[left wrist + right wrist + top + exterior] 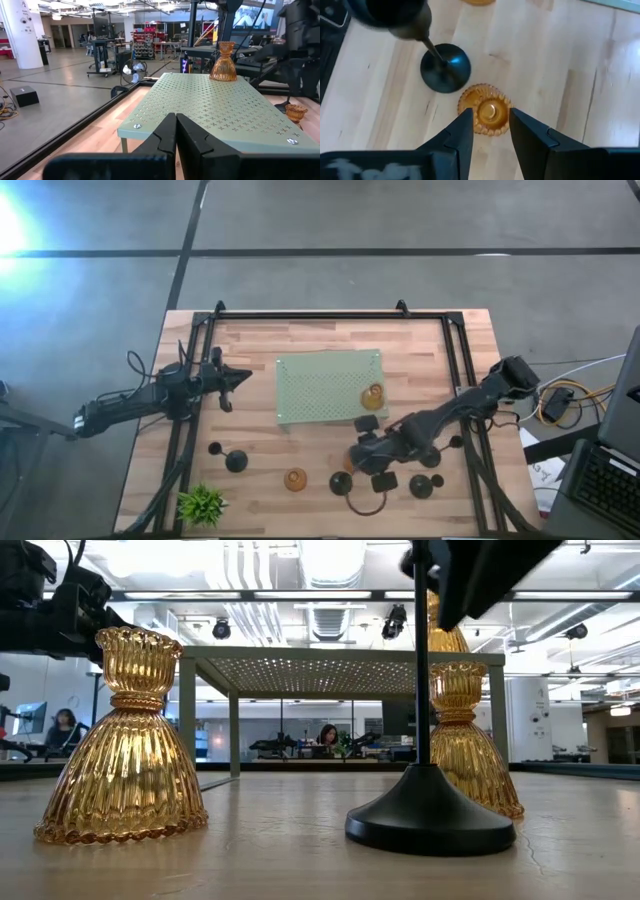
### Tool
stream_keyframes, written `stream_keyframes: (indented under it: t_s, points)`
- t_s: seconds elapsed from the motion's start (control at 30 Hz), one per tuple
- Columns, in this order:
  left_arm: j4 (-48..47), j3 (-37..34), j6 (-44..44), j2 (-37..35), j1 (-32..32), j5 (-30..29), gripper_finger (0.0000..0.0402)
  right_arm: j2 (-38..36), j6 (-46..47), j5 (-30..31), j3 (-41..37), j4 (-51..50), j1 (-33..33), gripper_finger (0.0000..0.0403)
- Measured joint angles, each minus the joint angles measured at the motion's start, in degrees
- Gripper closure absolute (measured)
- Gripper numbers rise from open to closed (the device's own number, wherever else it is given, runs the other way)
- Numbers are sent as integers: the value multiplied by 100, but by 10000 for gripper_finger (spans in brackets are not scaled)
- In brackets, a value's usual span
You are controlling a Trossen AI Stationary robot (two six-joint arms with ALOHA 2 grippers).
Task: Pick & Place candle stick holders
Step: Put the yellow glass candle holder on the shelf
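An amber holder (490, 112) stands on its wide base on the wood, next to a black holder (445, 67). My right gripper (491, 125) is open above the amber holder, pointing down, one finger on either side of its top. In the low view the gripper (480, 575) is higher than this holder (470, 740). A second amber holder (372, 395) stands on the green mat (320, 380), and a third (295, 478) stands on the wood near the front. Black holders (237, 462) (422, 485) stand along the near side. My left gripper (235, 380) is shut and empty, left of the mat.
A small green plant (200, 503) sits at the near left corner. The mat is a raised perforated stand on legs (220, 107). A black cable hangs from my right gripper. A black frame (300, 315) runs along the table's far and side edges.
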Motion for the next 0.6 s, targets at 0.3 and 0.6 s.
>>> stream_keyframes:
  t_s: [0.3,0.6]
  points:
    - [-2,-1,0,4,-1,0,388,624,-848,-753,821,-1044,-513,308]
    - [-2,-2,0,13,1,0,388,756,-934,-1183,874,-1133,-739,300]
